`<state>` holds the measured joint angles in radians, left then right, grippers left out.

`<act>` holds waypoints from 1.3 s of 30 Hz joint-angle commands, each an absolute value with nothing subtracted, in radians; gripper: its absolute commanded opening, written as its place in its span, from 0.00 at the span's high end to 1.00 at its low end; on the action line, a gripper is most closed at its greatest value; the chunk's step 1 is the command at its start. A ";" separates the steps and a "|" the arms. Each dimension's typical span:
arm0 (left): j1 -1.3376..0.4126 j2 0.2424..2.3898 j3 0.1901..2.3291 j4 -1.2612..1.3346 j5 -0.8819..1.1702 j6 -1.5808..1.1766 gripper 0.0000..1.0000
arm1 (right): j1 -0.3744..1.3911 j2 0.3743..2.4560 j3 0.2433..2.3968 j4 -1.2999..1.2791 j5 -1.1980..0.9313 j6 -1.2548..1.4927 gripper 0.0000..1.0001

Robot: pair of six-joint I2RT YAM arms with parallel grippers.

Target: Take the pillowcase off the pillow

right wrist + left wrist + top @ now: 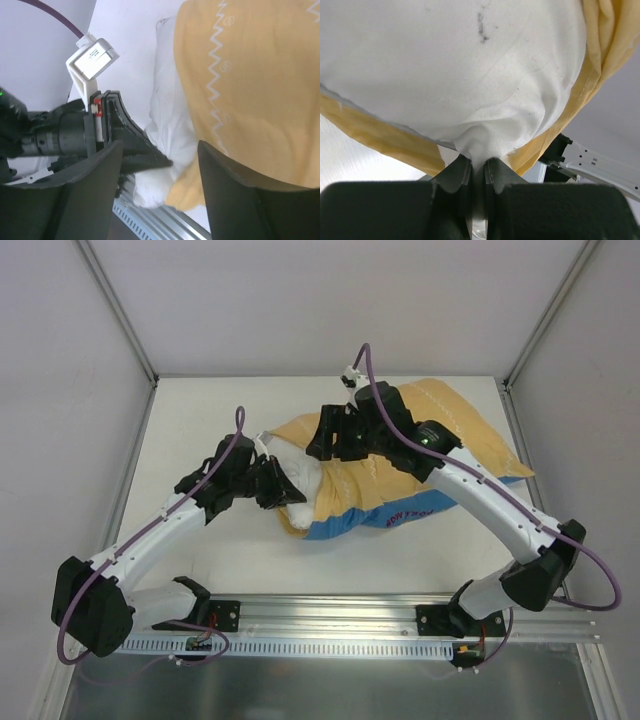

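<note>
Left wrist view: left gripper was pinched tight on a bunched corner of the white pillow, which stuck out of the mouth of the yellow-orange pillowcase. Right wrist view: right gripper had its fingers spread wide, over the pillowcase just beside the pillow's exposed end. Top external view: the pillowcase covered most of the pillow on the bench.

A robotics lab test cell: a white table boxed in by plain pale panels on aluminium posts. The left arm and right arm are bolted to a slotted metal rail along the near edge.
</note>
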<state>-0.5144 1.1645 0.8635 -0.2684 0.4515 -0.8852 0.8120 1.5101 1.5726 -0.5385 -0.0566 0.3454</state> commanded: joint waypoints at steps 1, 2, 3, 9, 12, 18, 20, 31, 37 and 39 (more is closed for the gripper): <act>-0.500 1.083 0.841 -0.212 0.404 -0.917 1.00 | 0.819 1.440 1.624 -0.679 -0.006 0.207 0.33; -0.500 1.078 0.838 -0.213 0.400 -0.922 1.00 | 0.821 1.443 1.621 -0.695 0.055 0.193 0.31; -0.499 1.075 0.836 -0.213 0.397 -0.922 1.00 | 0.834 1.450 1.621 -0.710 0.073 0.183 0.26; -0.499 1.074 0.841 -0.212 0.400 -0.922 1.00 | 0.887 1.518 1.640 -0.782 0.232 0.103 0.15; -0.499 1.074 0.842 -0.213 0.403 -0.923 1.00 | 0.881 1.581 1.647 -0.788 0.236 0.098 0.21; -0.468 1.023 0.816 -0.213 0.394 -0.911 1.00 | 0.789 1.583 1.628 -0.779 0.176 0.129 0.99; -0.430 0.997 0.795 -0.213 0.413 -0.916 1.00 | 0.729 1.522 1.582 -0.775 0.213 0.127 0.99; -0.138 0.833 0.795 -0.278 0.558 -0.887 1.00 | 0.485 1.221 1.253 -0.664 0.076 0.192 0.99; -0.138 0.848 0.775 -0.278 0.598 -0.881 1.00 | 0.621 1.160 1.161 -0.655 0.023 0.170 0.90; -0.138 0.838 0.738 -0.278 0.620 -0.870 1.00 | 0.688 1.146 1.160 -0.660 0.015 0.137 0.75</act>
<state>-0.1658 0.8654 0.7540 -0.3187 0.6060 -0.8967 0.6186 1.1931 1.1679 -0.6243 -0.0044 0.1970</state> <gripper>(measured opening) 0.048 0.163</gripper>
